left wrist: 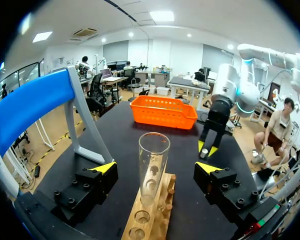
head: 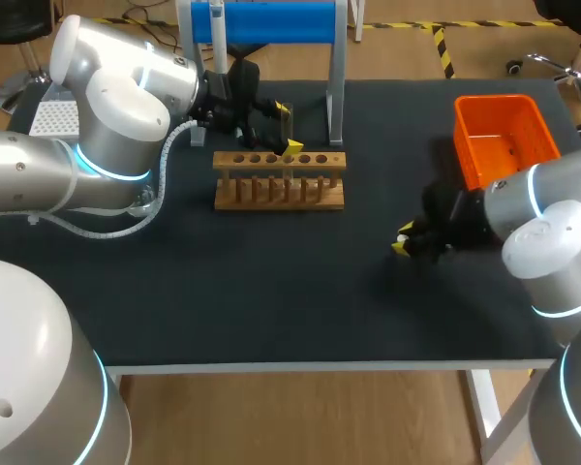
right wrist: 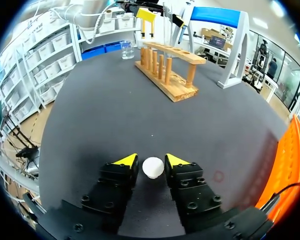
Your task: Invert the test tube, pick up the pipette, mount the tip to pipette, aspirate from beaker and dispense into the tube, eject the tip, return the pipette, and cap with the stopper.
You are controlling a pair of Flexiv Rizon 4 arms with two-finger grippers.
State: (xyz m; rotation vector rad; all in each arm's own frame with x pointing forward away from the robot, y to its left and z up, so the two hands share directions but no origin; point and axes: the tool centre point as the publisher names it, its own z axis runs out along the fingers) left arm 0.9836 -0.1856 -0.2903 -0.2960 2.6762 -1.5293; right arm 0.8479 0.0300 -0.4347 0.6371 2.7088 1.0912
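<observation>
**A:** Nearest the right wrist camera, the right gripper (right wrist: 151, 162) is closing on the white stopper (right wrist: 153, 168) from both sides, low over the black table (right wrist: 90, 125).

**B:** Why is it closing on the cap when capping comes last?

**A:** I'm guessing it is getting the stopper ready. It is sitting well apart from the wooden rack (right wrist: 167, 70), so it isn't crowding the other arm.

**B:** And what is the left gripper (left wrist: 156, 167) doing?

**A:** Its fingers are spread wide, one on each side of the test tube (left wrist: 153, 150), and as far as I'm seeing they are touching neither side.

**B:** So where is the tube sitting?

**A:** It is standing upright in a hole of the rack with its mouth facing up, which is how it needs to be for taking liquid. I'm judging the inverting step done and the tube let go.

**B:** Then the pipette is coming next?

**A:** Probably, though I'm not making the pipette out. The blue-topped stand (left wrist: 30, 105) is rising just beside the rack, and the beaker (right wrist: 127, 50) is waiting near the rack's far end.
</observation>
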